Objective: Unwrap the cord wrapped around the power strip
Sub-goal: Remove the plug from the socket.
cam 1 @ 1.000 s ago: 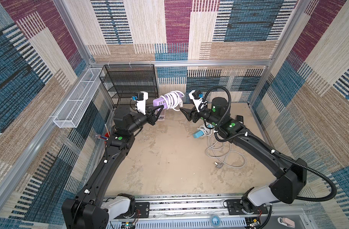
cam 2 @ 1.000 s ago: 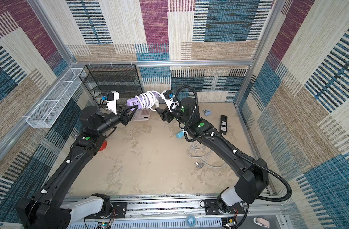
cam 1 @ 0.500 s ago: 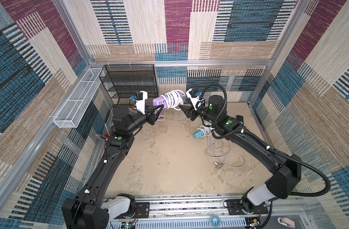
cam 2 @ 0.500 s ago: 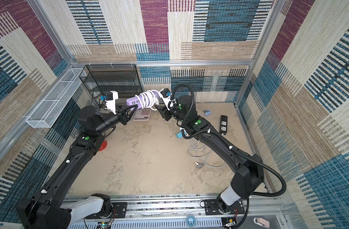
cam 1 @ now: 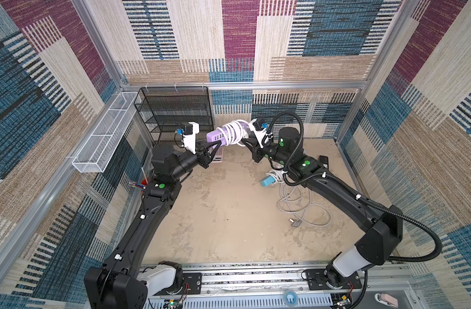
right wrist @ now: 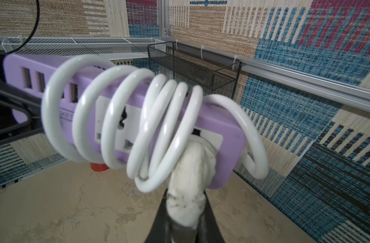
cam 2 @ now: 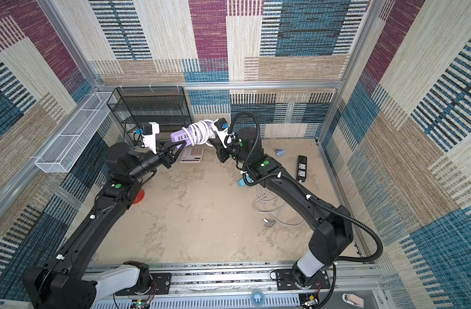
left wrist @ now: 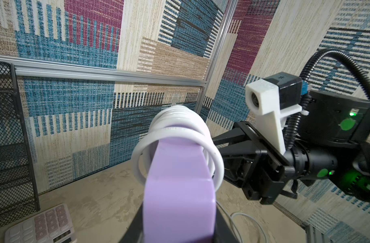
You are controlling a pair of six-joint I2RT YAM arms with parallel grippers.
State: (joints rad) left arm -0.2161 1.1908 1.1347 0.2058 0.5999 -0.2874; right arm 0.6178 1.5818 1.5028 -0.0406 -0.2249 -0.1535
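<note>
While left claw [cam 1: 217,144] clamps strip [cam 1: 213,136], right claw [right wrist: 185,207], plug [right wrist: 190,168]

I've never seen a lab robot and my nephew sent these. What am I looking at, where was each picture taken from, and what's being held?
This is a robot with two black arms, the left arm and right arm, inside a carpet-walled booth. Two pictures look down from an overhead camera pair; the two close-ups come from a camera on each wrist. The left tool grips one end of a purple power strip, held in the air, with a white cord coiled around it. The right tool is closed on the white plug near the other end. On the tabletop lie a calculator, a loose grey cable and a black power strip.
</note>
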